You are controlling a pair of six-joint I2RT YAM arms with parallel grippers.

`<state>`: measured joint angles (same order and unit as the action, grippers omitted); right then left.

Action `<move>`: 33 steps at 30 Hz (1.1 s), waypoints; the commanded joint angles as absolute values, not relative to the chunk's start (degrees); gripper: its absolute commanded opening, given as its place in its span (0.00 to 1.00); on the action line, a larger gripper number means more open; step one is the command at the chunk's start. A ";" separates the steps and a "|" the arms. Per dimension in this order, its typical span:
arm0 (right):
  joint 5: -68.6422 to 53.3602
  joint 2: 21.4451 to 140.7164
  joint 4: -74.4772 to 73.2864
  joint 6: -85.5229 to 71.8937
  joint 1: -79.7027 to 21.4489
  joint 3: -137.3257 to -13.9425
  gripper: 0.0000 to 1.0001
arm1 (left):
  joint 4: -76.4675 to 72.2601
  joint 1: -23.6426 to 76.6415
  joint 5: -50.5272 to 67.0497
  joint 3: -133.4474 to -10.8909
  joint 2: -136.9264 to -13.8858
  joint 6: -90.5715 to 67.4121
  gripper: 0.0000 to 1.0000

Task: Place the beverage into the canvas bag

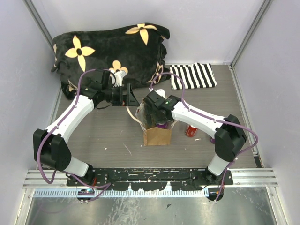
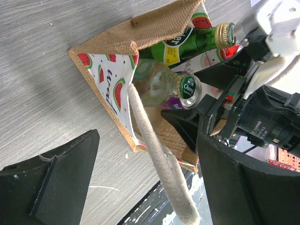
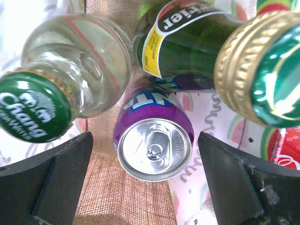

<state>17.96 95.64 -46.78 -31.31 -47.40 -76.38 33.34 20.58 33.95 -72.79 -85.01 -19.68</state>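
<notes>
Purple beverage can (image 3: 154,140) upright on the bottom of the canvas bag (image 1: 157,136), silver lid and pull tab facing up. Packed beside it in the same bag: a clear glass bottle (image 3: 89,70) with a green cap and a dark green bottle (image 3: 197,42) with a gold-banded cap, both necks leaning out over the can. Watermelon-print lining (image 2: 110,84) inside the tan weave. Bag standing near the middle of the grey worktop (image 1: 103,136), mouth open to the top.

Right pincer (image 3: 145,159) directly above the bag's mouth, spread wide, black fingers (image 3: 47,187) on either side of the can with a clear gap on both sides, nothing in its grasp. Red can (image 1: 191,130) on the worktop just right of the bag, tucked close under the right arm.

Left pincer (image 2: 149,140) just behind and to the left of the bag, likewise spread wide and gripping nothing. Cream rope handle (image 2: 154,154) running up between its fingers, contact impossible to judge.

Farther back, a black-and-white striped cloth (image 1: 193,76) flat at the right rear of the worktop. Black cushion (image 1: 112,51) with cream flowers heaped at the left rear, against the back wall.
</notes>
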 commanded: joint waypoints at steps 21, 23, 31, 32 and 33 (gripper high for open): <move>25.81 89.51 -55.35 -24.91 -37.52 -109.61 1.00 | 32.26 22.32 37.73 -72.04 -78.03 -12.58 0.92; 27.58 88.15 -56.10 -23.68 -34.69 -109.08 1.00 | 32.46 22.98 38.53 -71.81 -77.27 -11.95 0.92; 21.54 79.74 -58.49 -22.99 -20.99 -95.99 0.98 | 36.66 23.47 39.30 -70.64 -73.25 -6.29 0.92; 20.92 79.31 -59.54 -22.98 -19.71 -94.28 0.96 | 37.63 23.44 39.12 -70.33 -72.29 -5.27 0.92; 20.42 79.01 -60.97 -22.86 -18.73 -92.49 0.94 | 38.44 23.46 38.86 -69.91 -71.04 -4.36 0.92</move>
<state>23.59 82.37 -56.77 -23.79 -22.79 -97.30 34.70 23.40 37.89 -71.33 -75.05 -9.56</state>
